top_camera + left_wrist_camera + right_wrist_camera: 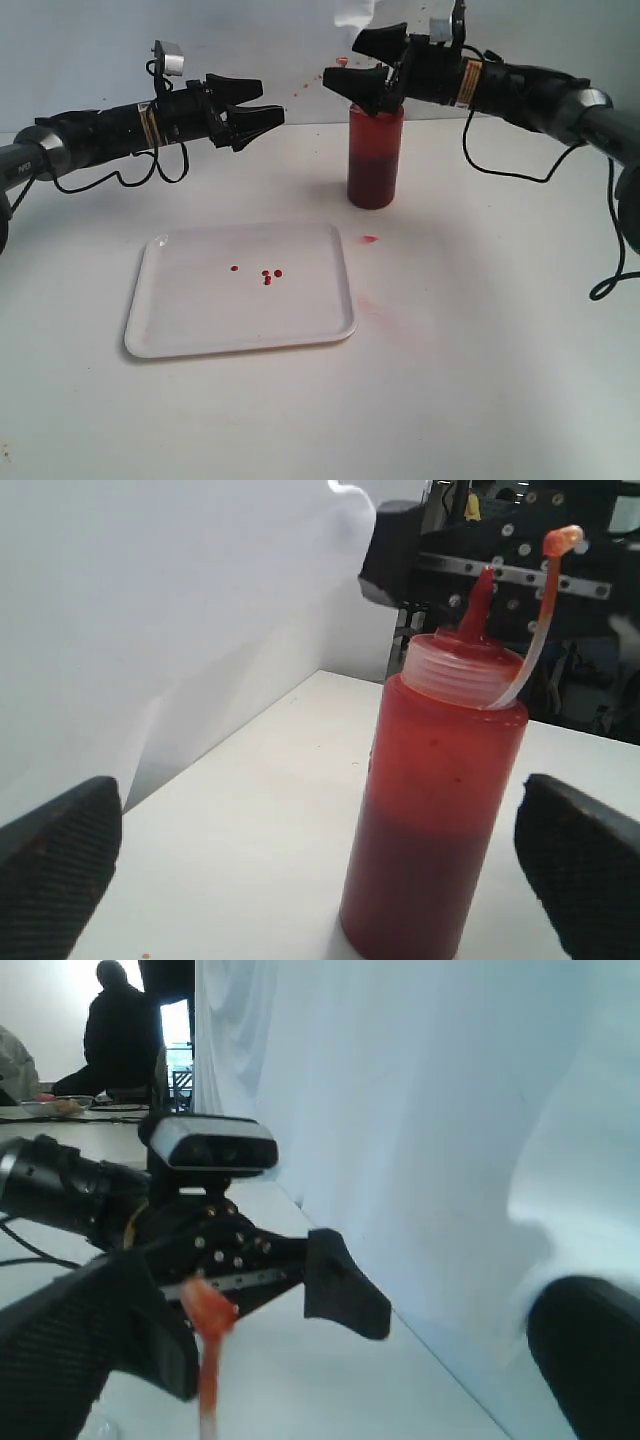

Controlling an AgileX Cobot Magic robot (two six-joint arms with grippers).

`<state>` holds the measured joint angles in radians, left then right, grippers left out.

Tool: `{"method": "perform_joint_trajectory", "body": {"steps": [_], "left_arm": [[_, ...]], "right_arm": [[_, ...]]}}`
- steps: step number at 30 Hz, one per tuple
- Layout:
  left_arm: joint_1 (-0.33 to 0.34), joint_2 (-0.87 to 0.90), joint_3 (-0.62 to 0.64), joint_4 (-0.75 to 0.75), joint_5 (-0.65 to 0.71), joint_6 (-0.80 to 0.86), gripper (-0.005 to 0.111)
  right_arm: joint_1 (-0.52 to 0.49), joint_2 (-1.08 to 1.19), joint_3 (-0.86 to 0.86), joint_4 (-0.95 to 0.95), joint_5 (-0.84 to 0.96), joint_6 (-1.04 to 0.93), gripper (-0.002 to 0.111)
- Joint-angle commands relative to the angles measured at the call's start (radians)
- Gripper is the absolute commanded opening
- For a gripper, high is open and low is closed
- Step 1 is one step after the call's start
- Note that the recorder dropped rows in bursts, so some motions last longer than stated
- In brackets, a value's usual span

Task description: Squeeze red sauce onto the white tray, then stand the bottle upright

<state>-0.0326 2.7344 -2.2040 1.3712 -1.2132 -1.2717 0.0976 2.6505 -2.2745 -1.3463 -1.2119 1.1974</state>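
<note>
Standing upright on the table [480, 350] at one o'clock from the white tray [190, 300], the bottle [376, 135] holds red sauce [372, 185], drops dot the tray, and the left gripper [268, 103] and right gripper [340, 58] are both spread wide.

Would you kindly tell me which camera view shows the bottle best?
The left wrist view: the bottle stands upright and large, with nozzle, cap and sauce level clear. The exterior view shows it small, its cap behind the right claw. The right wrist view catches only a blurred red tube.

White table [480, 380], pink smear [370, 239], white backdrop [80, 50], dark silhouetted person [120, 1040]
</note>
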Motion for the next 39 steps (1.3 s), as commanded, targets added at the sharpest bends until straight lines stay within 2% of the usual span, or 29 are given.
{"method": "perform_joint_trajectory", "body": {"steps": [1,6,9,12,15,19,23,26,28,31,33,34,39], "left_arm": [[0.001,-0.013,-0.009,0.000,-0.008,-0.006,0.105],[0.004,-0.013,-0.009,0.000,-0.008,-0.006,0.105],[0.010,-0.013,-0.009,0.000,-0.008,-0.006,0.105],[0.030,-0.013,-0.009,0.007,-0.008,-0.010,0.105],[0.054,-0.015,-0.009,0.057,-0.008,-0.046,0.105],[0.090,-0.028,-0.009,0.159,-0.008,-0.125,0.105],[0.115,-0.066,-0.009,0.291,-0.008,-0.146,0.102],[0.122,-0.114,-0.009,0.352,-0.008,-0.173,0.089],[0.127,-0.151,-0.009,0.367,-0.008,-0.179,0.071],[0.139,-0.208,-0.009,0.373,-0.008,-0.249,0.036],[0.151,-0.248,-0.009,0.373,-0.008,-0.371,0.008],[0.152,-0.262,-0.009,0.373,-0.008,-0.423,0.001],[0.164,-0.358,-0.009,0.373,-0.008,-0.484,0.000]], "right_arm": [[0.012,-0.071,-0.003,0.012,-0.009,0.026,0.105],[0.006,-0.147,-0.003,0.035,-0.009,0.042,0.105],[-0.013,-0.202,-0.003,0.057,-0.009,0.068,0.099],[-0.040,-0.255,-0.003,0.040,-0.009,0.080,0.083],[-0.078,-0.292,-0.003,-0.063,-0.009,0.163,0.064],[-0.140,-0.316,-0.003,-0.357,-0.009,0.403,0.043],[-0.211,-0.321,0.009,-0.398,-0.009,0.590,0.019],[-0.252,-0.321,0.009,-0.398,-0.009,0.606,0.005],[-0.270,-0.321,0.009,-0.398,-0.009,0.610,0.000],[-0.292,-0.321,0.009,-0.398,-0.009,0.612,0.000],[-0.299,-0.321,0.009,-0.398,-0.009,0.612,0.000],[-0.303,-0.321,0.009,-0.398,-0.009,0.612,0.000],[-0.307,-0.323,0.009,-0.398,-0.009,0.654,0.000]]}}
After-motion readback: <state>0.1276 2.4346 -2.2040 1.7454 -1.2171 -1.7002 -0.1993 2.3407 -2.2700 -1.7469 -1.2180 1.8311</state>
